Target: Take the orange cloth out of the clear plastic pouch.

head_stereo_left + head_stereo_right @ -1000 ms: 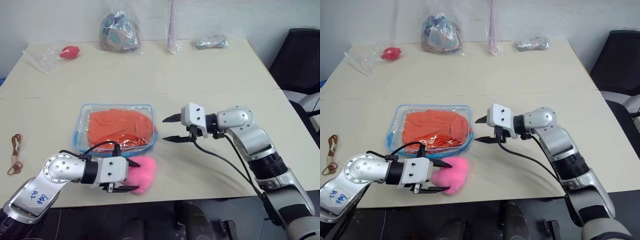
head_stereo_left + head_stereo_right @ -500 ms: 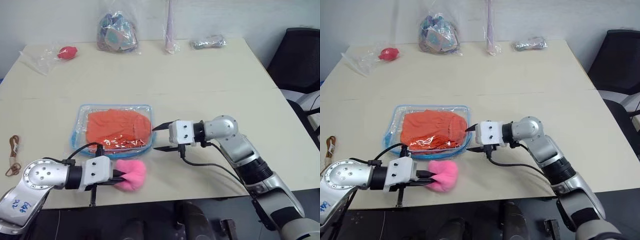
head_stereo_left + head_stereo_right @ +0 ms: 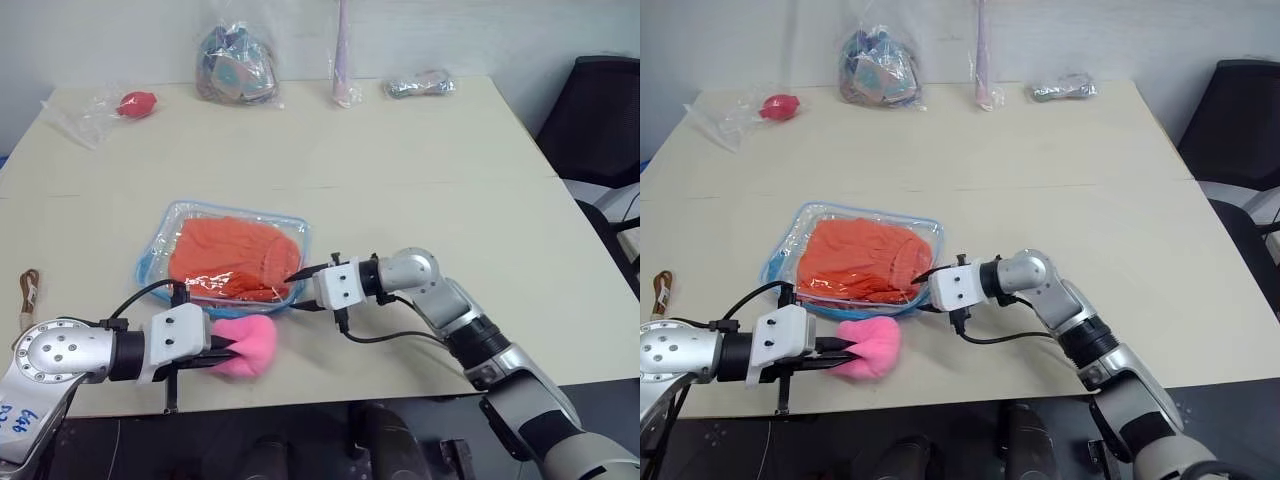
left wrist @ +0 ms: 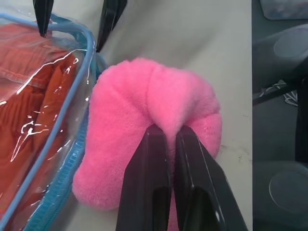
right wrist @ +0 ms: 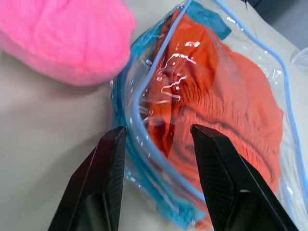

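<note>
Two claws at work on the counter [image 3: 420, 150]. Left claw [image 4: 166, 139]: clamped tight on pink pompom [image 3: 245, 345] at near edge, a second before spread around it; charm since drawn leftward, tugging clear plastic pouch [image 3: 160, 250] askew. Right claw [image 5: 156, 139]: moved in from well right of pouch, now partly open, fingers straddling the blue-edged rim at its near right corner. Orange cloth [image 3: 235, 255]: wholly inside pouch, untouched. Judged: pouch anchored by its charm, opening about to be pinched; cloth not yet extracted. Farther back: crinkled bags, small red ball [image 3: 137, 102], unmoved.
</note>
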